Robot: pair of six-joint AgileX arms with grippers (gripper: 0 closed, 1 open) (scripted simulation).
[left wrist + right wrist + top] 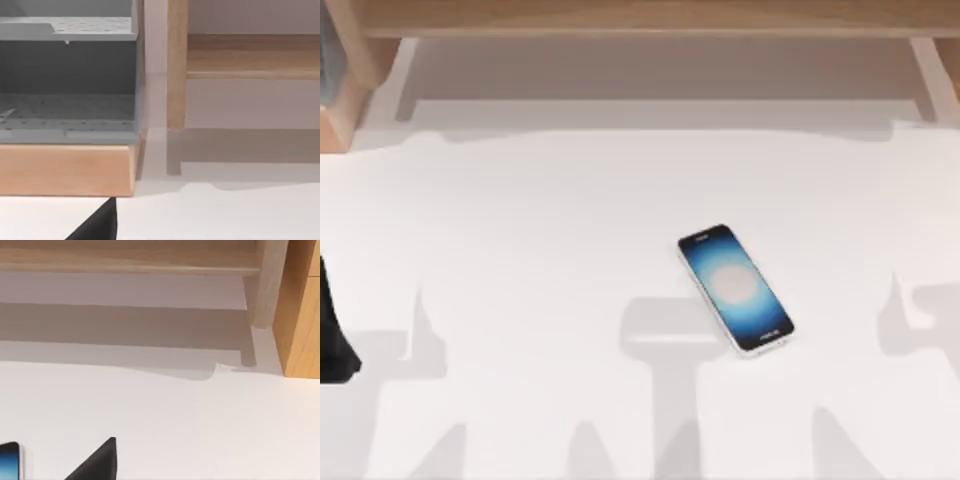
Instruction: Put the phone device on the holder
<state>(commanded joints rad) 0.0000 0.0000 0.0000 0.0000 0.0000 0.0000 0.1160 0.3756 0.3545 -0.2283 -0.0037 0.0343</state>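
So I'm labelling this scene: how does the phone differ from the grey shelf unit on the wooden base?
The phone device has a glowing blue-and-white screen; the grey shelf unit is matte grey with perforated shelves.
The phone device lies flat and diagonal on the white table; the grey shelf unit stands upright on a wooden base.
The phone device is one slim slab; the grey shelf unit has open tiers.
Neither is held.

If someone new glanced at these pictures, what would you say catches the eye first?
The phone device stands out at once: its blue-and-white screen faces up as it lies flat and askew on the white table, a little right of centre. Next comes the pale wooden shelf frame along the far edge, with a grey perforated rack on a wooden base at the far left.
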